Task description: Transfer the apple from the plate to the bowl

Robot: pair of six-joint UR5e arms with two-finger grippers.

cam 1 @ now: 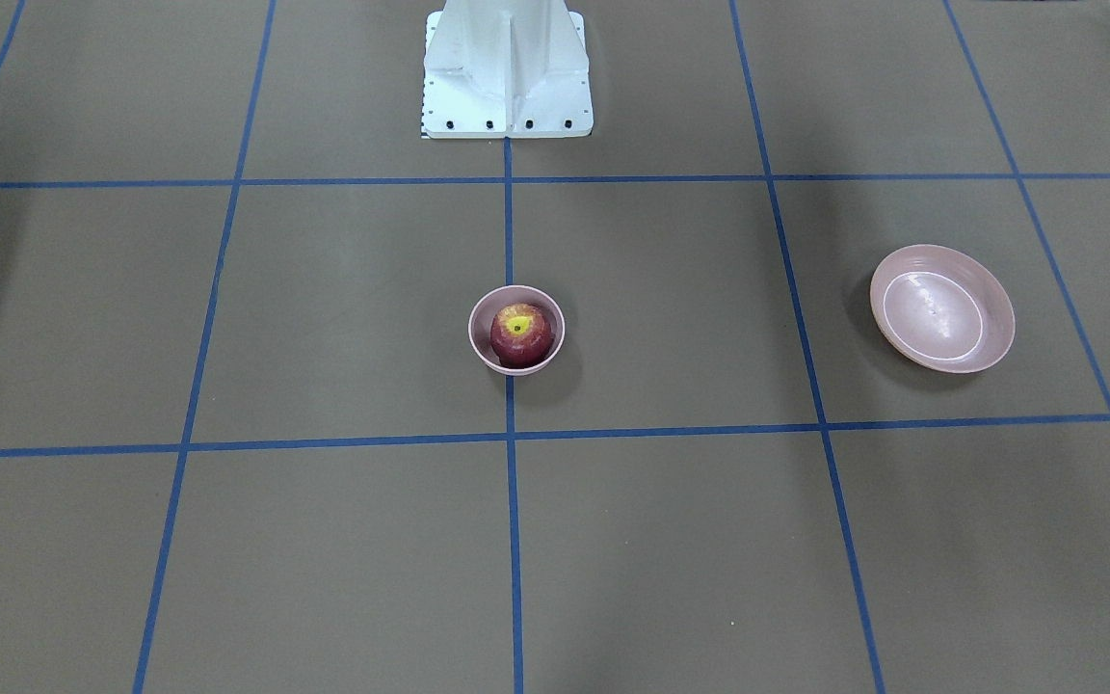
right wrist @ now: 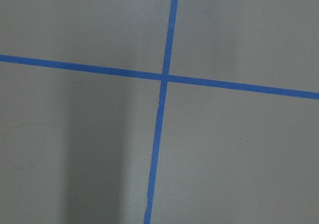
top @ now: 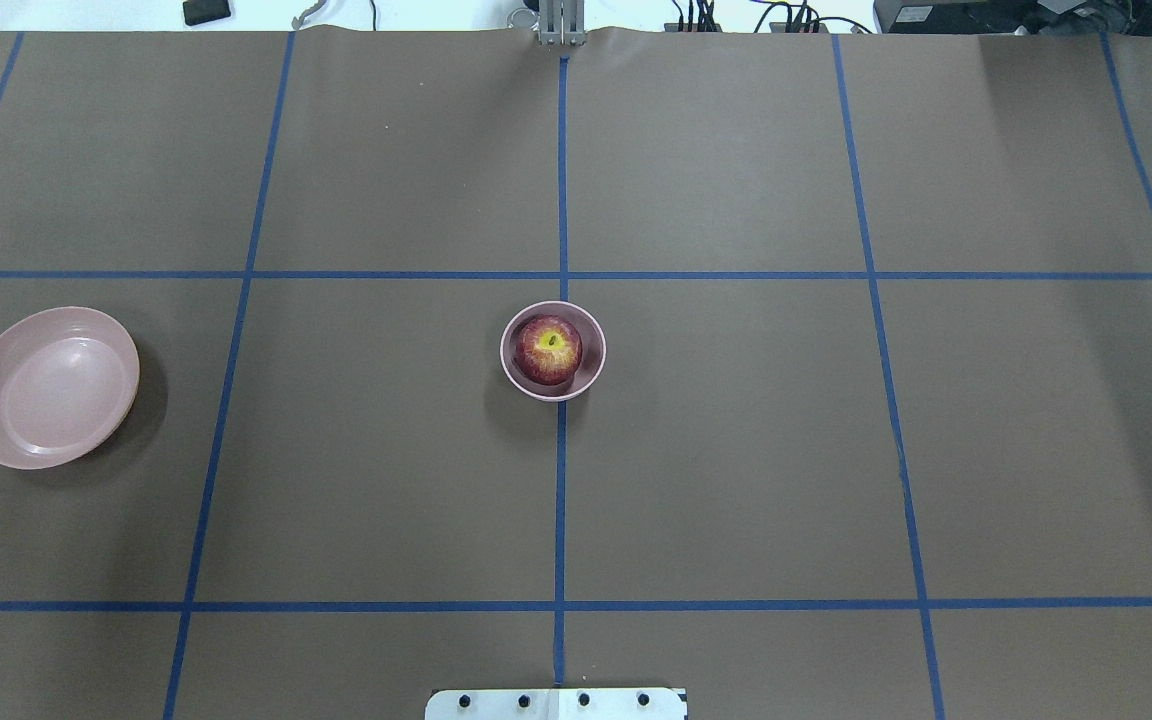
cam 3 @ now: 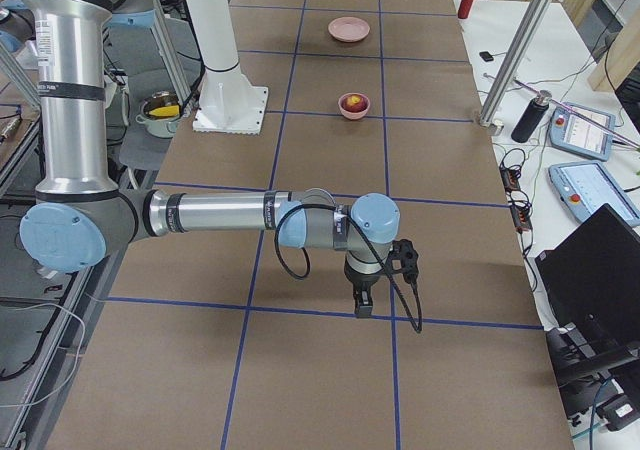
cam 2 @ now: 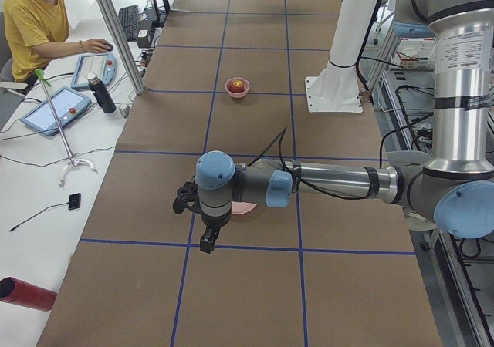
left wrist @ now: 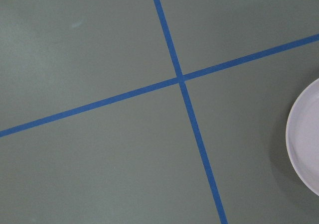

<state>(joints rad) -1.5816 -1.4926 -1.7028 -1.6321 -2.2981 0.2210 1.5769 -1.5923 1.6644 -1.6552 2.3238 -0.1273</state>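
Note:
The dark red apple (cam 1: 521,334) sits inside the small deep pink bowl (cam 1: 558,316) at the table's middle, stem dimple up; it also shows in the overhead view (top: 547,349) in the bowl (top: 595,337). The wide pink plate (cam 1: 940,308) lies empty on my left side (top: 48,388); its edge shows in the left wrist view (left wrist: 305,139). My left gripper (cam 2: 207,240) hangs above the table beside the plate, seen only from the side, so I cannot tell whether it is open or shut. My right gripper (cam 3: 362,305) hangs far from both dishes, and its state is equally unclear.
The white robot pedestal (cam 1: 507,67) stands at the table's rear middle. Blue tape lines (top: 562,200) grid the brown table. An operator (cam 2: 31,23) sits at a side desk with tablets and a bottle (cam 2: 100,94). A laptop (cam 3: 600,280) stands beyond the right end.

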